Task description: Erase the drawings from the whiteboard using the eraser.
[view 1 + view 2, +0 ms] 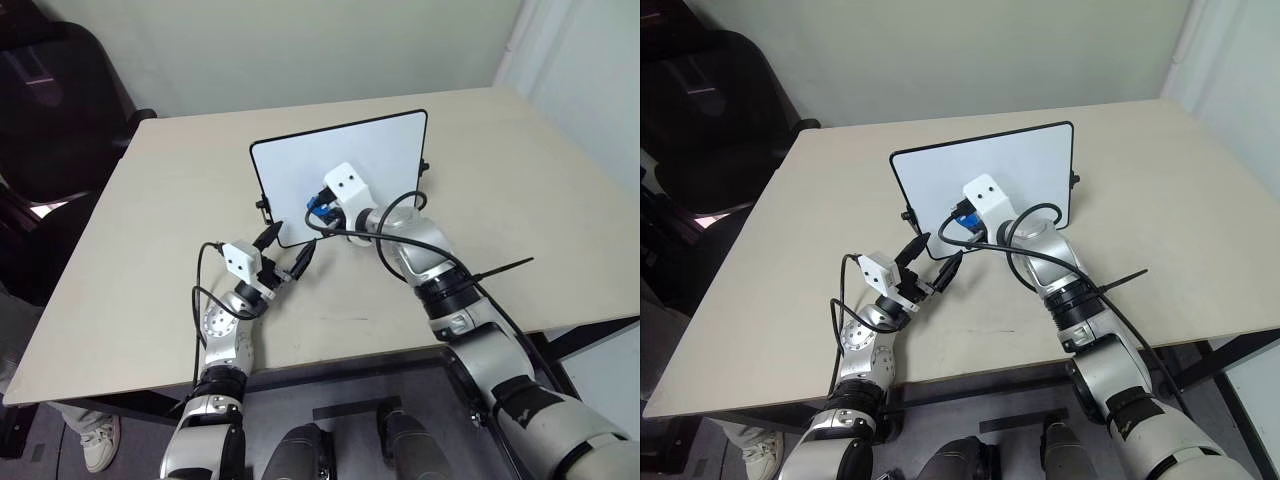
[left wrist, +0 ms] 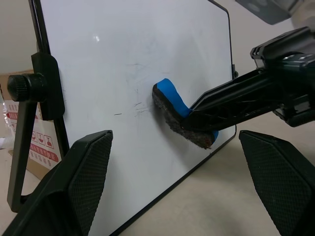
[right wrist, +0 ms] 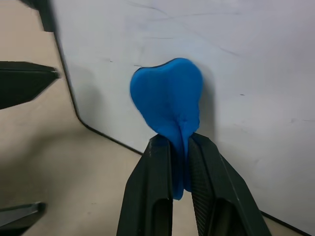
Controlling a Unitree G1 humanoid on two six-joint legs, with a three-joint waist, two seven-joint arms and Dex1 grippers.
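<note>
Presently, items as they stand:

Whiteboard [image 1: 390,150]: upright near the middle of the left eye frame, on a pale table [image 1: 560,220], framed in black with a side knob [image 2: 22,87].

Eraser [image 2: 179,114]: blue block with a dark felt face, pressed flat on the board's lower part, centre of the left wrist frame. The right gripper [image 3: 180,162] is clamped on it; the soft blue body bulges where the two fingers pinch it.

Drawings [image 2: 140,105]: faint thin marks just left of the felt in the left wrist frame, with a short dash further left. Judged mostly wiped, residue left.

Left gripper [image 1: 285,250]: jaws apart, holding nothing, close to the board's lower left corner in the left eye frame. Whether a finger touches the frame cannot be told.

Risks, judged:
- The board may tip or slide backward under the wiping push, since the left gripper does not clasp it.
- The eraser may twist or slip out, being pinched by its soft end alone.
- The felt may skate over the marks if contact turns uneven, leaving ghost lines.

Hidden or unclear:
- Board area behind the right wrist and its white camera box [image 1: 348,184].
- The board's stand and back.
- A printed box [image 2: 39,147] beyond the board, cut off and unreadable.
</note>
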